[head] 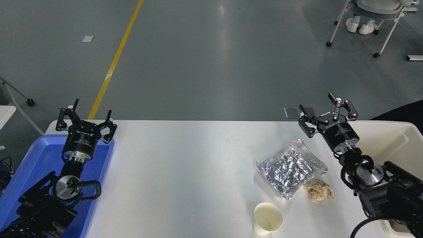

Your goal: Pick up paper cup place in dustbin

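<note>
The paper cup [267, 218] stands upright near the table's front edge, cream-white, its mouth facing up. The dustbin [390, 140] is the large cream-white bin at the table's right end, partly hidden by my right arm. My right gripper [325, 106] hovers open above the table's far right part, well beyond the cup and beside the bin's left wall, holding nothing. My left gripper [87, 113] is parked open at the far left, over the blue tray.
A crinkled silver foil pouch [291, 167] lies between the cup and my right gripper. A crumpled tan paper ball [319, 191] sits right of the cup. A blue tray [36, 165] lies under the left arm. A wheeled chair [373, 19] stands beyond the table.
</note>
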You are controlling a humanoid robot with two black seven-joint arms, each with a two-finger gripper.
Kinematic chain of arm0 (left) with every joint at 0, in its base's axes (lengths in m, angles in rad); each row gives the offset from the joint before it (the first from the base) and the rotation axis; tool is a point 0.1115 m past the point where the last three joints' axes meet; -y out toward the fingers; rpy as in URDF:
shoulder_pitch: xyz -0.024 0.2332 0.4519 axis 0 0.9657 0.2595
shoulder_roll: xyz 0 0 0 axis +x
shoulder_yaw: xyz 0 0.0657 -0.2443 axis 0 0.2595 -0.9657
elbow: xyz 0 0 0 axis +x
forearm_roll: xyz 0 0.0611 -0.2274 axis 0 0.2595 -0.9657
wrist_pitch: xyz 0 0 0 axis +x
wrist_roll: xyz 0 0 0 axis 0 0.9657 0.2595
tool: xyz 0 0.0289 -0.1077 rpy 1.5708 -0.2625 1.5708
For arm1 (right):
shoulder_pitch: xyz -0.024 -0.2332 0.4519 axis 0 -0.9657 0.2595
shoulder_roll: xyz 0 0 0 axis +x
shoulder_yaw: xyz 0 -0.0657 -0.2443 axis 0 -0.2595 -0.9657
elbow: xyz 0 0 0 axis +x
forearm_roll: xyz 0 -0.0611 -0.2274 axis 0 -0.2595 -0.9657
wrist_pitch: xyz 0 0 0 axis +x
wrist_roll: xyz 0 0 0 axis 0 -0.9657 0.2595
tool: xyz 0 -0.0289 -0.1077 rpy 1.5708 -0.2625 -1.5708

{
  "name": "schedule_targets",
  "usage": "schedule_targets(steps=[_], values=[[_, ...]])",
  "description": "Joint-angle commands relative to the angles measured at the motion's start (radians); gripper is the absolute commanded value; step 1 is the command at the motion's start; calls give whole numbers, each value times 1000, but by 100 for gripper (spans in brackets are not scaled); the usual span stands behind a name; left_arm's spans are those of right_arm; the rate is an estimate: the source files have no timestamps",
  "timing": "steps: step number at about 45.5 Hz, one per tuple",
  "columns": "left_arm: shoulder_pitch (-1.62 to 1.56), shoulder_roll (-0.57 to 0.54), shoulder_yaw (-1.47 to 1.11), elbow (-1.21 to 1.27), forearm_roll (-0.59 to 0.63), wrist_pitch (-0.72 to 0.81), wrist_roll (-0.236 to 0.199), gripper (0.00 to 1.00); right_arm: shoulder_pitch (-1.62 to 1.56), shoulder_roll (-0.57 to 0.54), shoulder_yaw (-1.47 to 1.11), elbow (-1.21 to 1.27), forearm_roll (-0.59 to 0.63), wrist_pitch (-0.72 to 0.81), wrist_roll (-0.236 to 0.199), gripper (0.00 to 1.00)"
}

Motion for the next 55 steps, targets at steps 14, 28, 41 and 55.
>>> schedule_targets(steps=[14,28,41,55], values=[[1,0,1,0,-1,-1,-1,100,14,10,-15,15,-62,2,-3,100],[1,0,1,0,-1,-1,-1,100,176,-152,-93,198,-572,11,-12,100],[1,0,1,0,-1,-1,-1,100,565,-361,-607,360,-833,12,-23,100],[-1,0,1,0,1,-5,2,100,1173,-329,-1514,521,-950,14,-20,100]])
